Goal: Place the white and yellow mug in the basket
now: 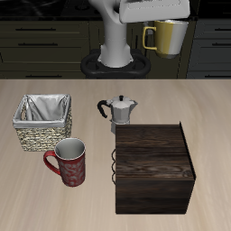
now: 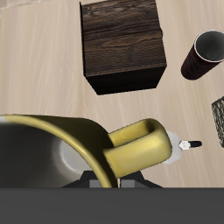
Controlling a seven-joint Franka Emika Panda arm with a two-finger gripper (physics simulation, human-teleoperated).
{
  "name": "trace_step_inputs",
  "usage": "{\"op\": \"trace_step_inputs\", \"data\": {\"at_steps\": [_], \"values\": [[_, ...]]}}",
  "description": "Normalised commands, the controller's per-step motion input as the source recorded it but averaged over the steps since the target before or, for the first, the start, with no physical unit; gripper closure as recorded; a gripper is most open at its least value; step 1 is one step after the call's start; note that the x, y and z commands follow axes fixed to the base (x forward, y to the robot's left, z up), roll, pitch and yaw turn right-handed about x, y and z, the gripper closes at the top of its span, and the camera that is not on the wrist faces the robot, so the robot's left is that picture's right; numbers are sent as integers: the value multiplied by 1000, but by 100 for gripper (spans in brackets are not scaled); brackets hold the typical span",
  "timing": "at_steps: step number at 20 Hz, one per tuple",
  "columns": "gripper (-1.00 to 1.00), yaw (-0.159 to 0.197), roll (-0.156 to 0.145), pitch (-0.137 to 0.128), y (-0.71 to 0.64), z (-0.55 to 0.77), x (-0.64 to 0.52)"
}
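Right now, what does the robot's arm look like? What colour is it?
The arm is smooth, rounded and white, shaped like a thick tube, and it rises from a round black base at the back of the table. The gripper at its end is a pale grey-white block. I can't see any cables or markings on it, and its fingers are too hidden to describe.

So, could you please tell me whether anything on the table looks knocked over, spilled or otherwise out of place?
Nothing stands out. The basket, red mug, moka pot and dark wooden box all sit upright on the table, with no spill. The yellow mug is held high above it, under the claw.
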Motion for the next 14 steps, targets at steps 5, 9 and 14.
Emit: {"op": "trace_step_inputs", "data": {"at_steps": [5, 9, 14], "values": [[100, -31, -2, 38, -528, 273, 367], [100, 56, -50, -7, -431, 168, 306], [100, 49, 10, 19, -438, 167, 325]]}}
